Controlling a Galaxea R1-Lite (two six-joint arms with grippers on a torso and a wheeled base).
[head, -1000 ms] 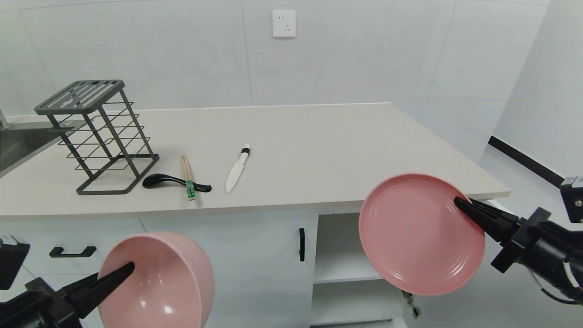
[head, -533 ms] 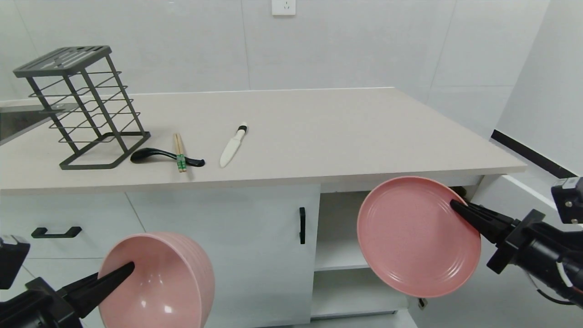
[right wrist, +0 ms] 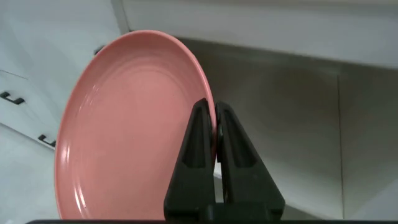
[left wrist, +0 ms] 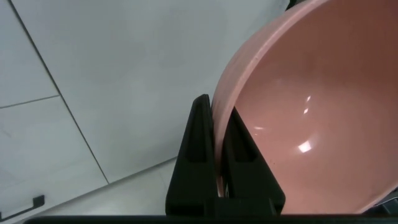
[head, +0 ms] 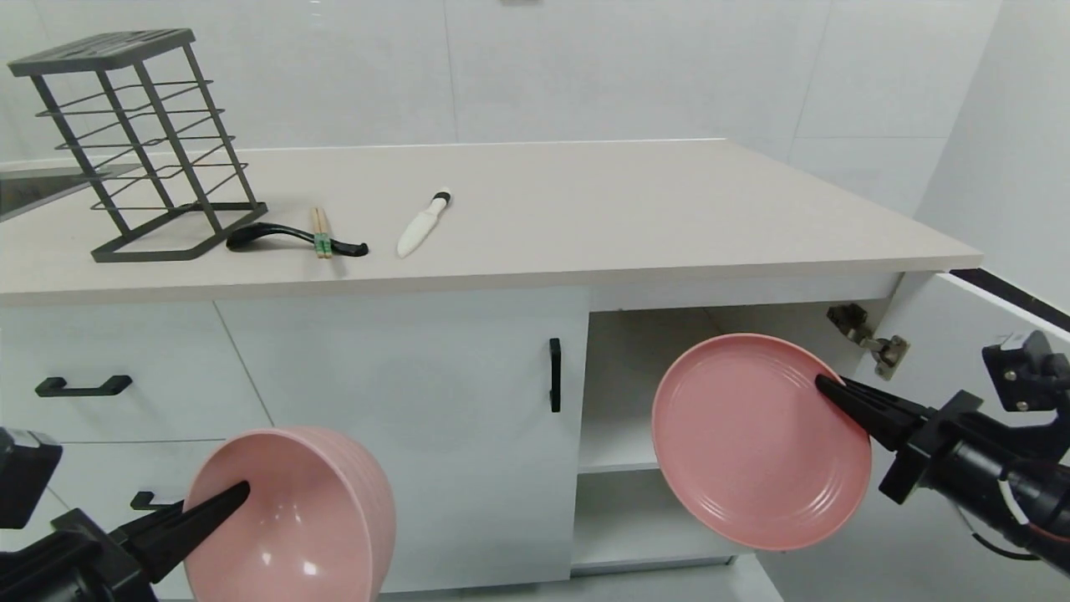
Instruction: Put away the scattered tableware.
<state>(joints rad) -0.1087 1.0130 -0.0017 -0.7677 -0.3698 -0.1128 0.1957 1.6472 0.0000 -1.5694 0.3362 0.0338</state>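
Note:
My left gripper point(head: 238, 493) is shut on the rim of a pink bowl point(head: 292, 518), held low at the left in front of the white cabinet drawers; the wrist view shows the bowl point(left wrist: 305, 118) pinched between the fingers point(left wrist: 200, 143). My right gripper point(head: 823, 386) is shut on the rim of a pink plate point(head: 752, 439), held tilted in front of the open cabinet point(head: 635, 401); the plate point(right wrist: 130, 124) stands on edge in the right wrist view. On the counter lie a black spoon point(head: 284, 237), chopsticks point(head: 320, 233) and a white knife point(head: 420, 223).
A dark wire rack point(head: 138, 142) stands at the counter's left, near a sink point(head: 33, 188). The open cabinet has a shelf point(head: 619, 456) and its door point(head: 961, 326) swung out to the right. Closed drawers and a closed door point(head: 401, 418) fill the left.
The head view has dropped, so counter and rack sit higher in the picture and the open cabinet shows more. Both grippers keep their hold; the plate sits slightly lower, before the cabinet opening.

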